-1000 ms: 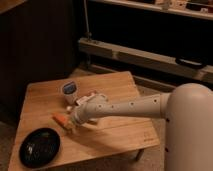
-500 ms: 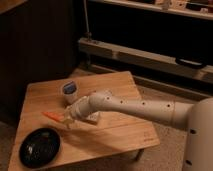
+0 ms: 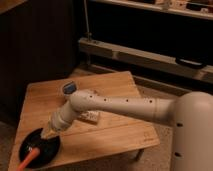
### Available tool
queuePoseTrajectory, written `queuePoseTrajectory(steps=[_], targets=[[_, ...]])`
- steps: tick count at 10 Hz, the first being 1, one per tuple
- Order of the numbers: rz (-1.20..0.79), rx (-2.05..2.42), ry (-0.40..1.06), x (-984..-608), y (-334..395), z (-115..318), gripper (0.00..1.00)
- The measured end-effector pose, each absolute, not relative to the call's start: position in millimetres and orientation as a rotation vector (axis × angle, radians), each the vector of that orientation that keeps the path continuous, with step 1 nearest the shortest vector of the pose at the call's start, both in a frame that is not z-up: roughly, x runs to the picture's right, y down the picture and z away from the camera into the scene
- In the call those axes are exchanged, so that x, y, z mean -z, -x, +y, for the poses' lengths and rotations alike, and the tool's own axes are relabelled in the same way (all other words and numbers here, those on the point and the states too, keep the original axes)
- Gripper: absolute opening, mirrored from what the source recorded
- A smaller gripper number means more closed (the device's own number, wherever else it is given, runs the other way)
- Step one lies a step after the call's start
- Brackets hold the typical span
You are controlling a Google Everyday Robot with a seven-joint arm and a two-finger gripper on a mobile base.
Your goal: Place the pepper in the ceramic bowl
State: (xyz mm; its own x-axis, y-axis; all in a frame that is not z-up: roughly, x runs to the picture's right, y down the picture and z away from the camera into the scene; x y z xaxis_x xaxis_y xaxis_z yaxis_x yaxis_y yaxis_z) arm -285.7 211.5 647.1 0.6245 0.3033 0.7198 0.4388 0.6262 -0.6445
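Observation:
The ceramic bowl [image 3: 44, 149] is a wide, shallow black dish at the front left corner of the wooden table [image 3: 115, 135]. The pepper [image 3: 30, 157], slender and orange-red, lies across the bowl's front left part, with its lower end reaching the rim. My gripper [image 3: 47, 133] is at the end of the white arm, just above the bowl's far side and a little up and right of the pepper. It does not touch the pepper.
A small white cup with a blue top [image 3: 69, 89] stands at the table's middle left, behind the arm. A white boxy object [image 3: 91, 118] lies partly hidden under the arm. A dark cabinet and a metal rail stand behind the table.
The arm has swung from the table's left middle toward the front left corner. The pepper has gone with it, from the tabletop beside the bowl to the bowl.

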Motion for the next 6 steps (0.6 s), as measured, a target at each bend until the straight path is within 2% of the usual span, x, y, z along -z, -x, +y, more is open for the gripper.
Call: queuePoseTrajectory(steps=[1,3,6], targets=[[-0.913,0.109,0.934,-647,284,214,0.61],[-0.911,0.062,0.900,-654,276,207,0.78],[-0.932,-0.021,0.864,-661,262,199,0.80]])
